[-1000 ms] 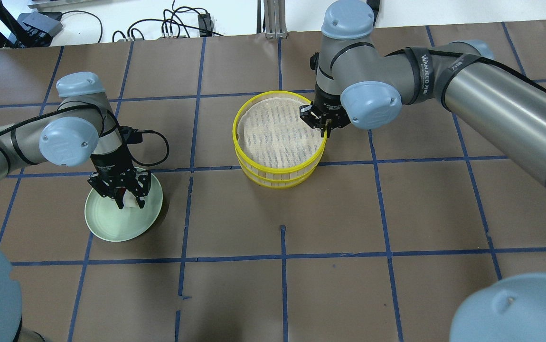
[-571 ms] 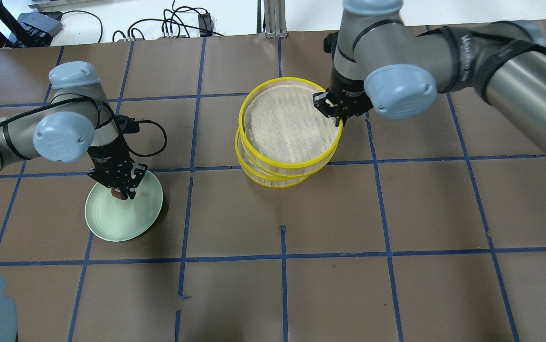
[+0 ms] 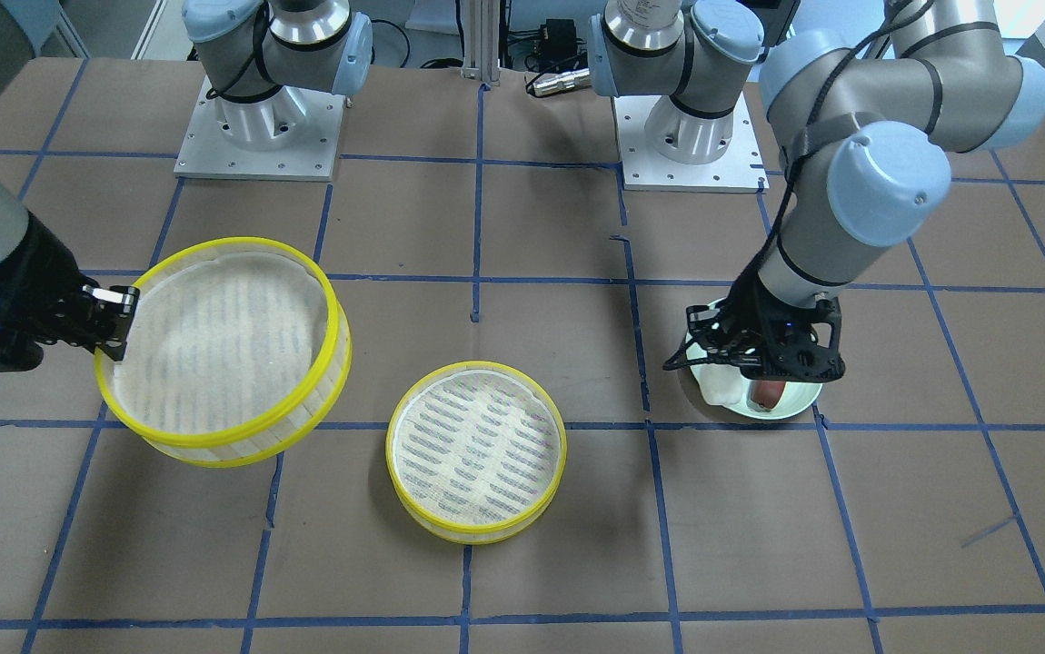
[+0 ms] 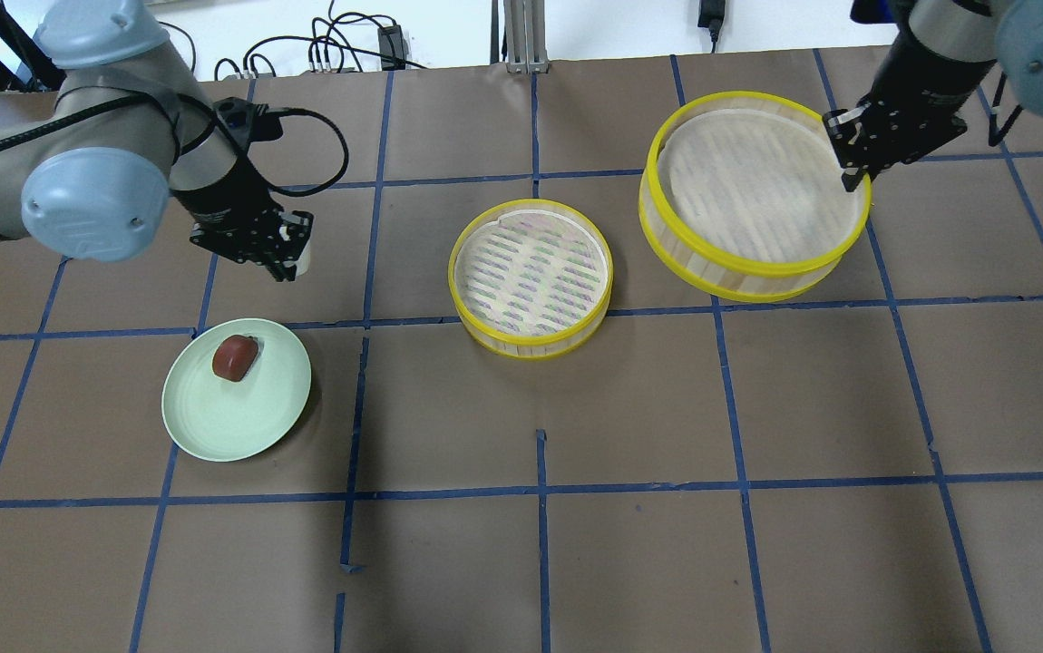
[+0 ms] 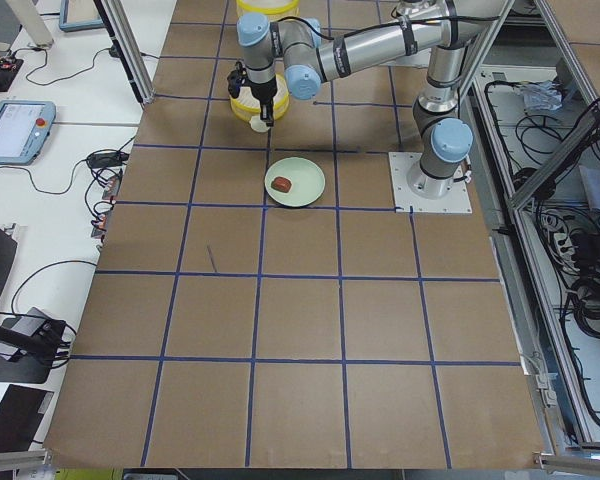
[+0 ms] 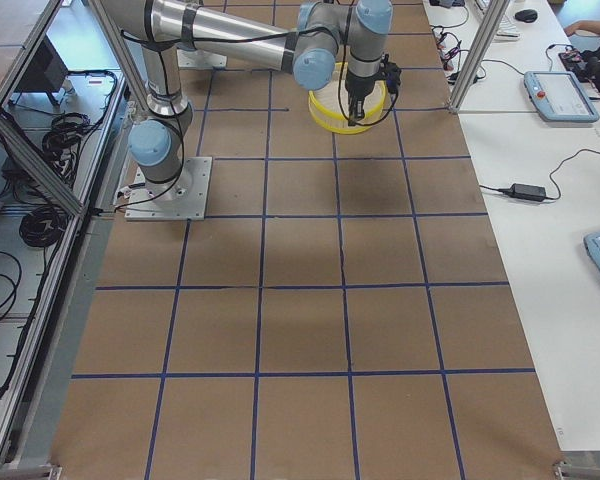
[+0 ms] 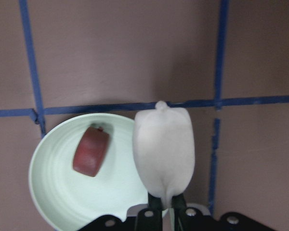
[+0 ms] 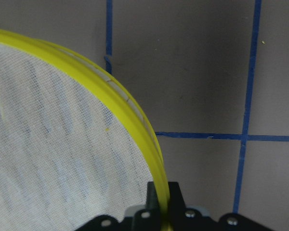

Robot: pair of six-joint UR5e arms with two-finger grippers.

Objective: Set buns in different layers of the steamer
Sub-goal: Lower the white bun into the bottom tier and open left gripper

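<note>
Trays split. Right gripper (image 4: 852, 169) is clamped on the rim of the upper tray (image 4: 748, 181) and holds it in the air, tilted a bit, at 2 o'clock from the lower tray (image 4: 531, 272) in the overhead view. Likely reason: it uncovers the lower mesh so a bun can go in.

Lower tray sits flat on the table (image 4: 531, 544), empty, open from above.

Left gripper (image 4: 287, 260) is closed on the white bun (image 7: 164, 149), pinching its end so the bun sticks out past the fingers. It hangs off the table at 1 o'clock from the plate (image 4: 231, 422); lower tray lies at 3 o'clock from it.

Red bun (image 4: 233, 357) lies on the plate near its 12 o'clock edge, untouched.

Judged step: carry white bun across and drop it in the lower tray, upper tray kept aside until then. No bun is in a tray yet. Risk: the end pinch may let the soft bun slip.
</note>
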